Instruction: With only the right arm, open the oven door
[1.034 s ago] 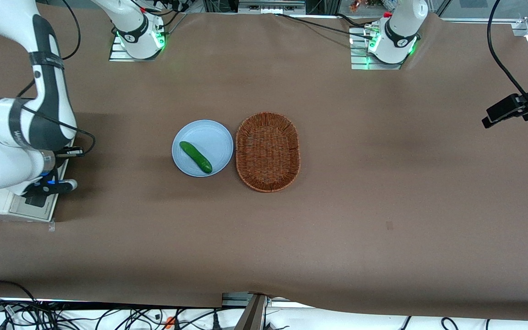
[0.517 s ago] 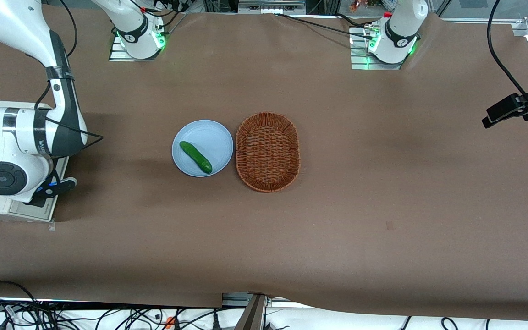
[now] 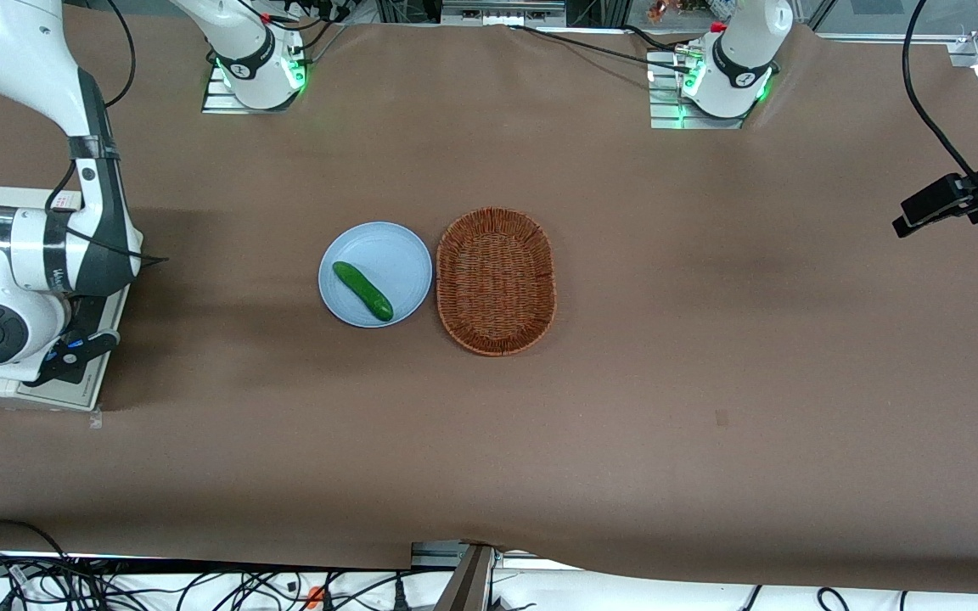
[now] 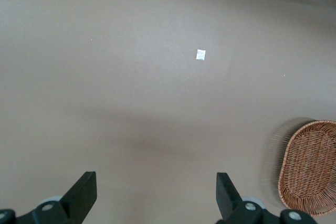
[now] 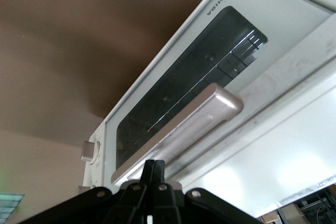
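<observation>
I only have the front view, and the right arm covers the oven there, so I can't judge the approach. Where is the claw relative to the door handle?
Observer: In the right wrist view the claw sits right by the long silver handle of the oven door, nearer the handle's knob end than its middle.
Operator: Are its fingers spread around the bar?
Observer: No. The two fingers are pressed together, shut, with nothing between them.
Operator: Is the door open at all?
Observer: It looks closed. No gap shows between its frame and the white oven body.
</observation>
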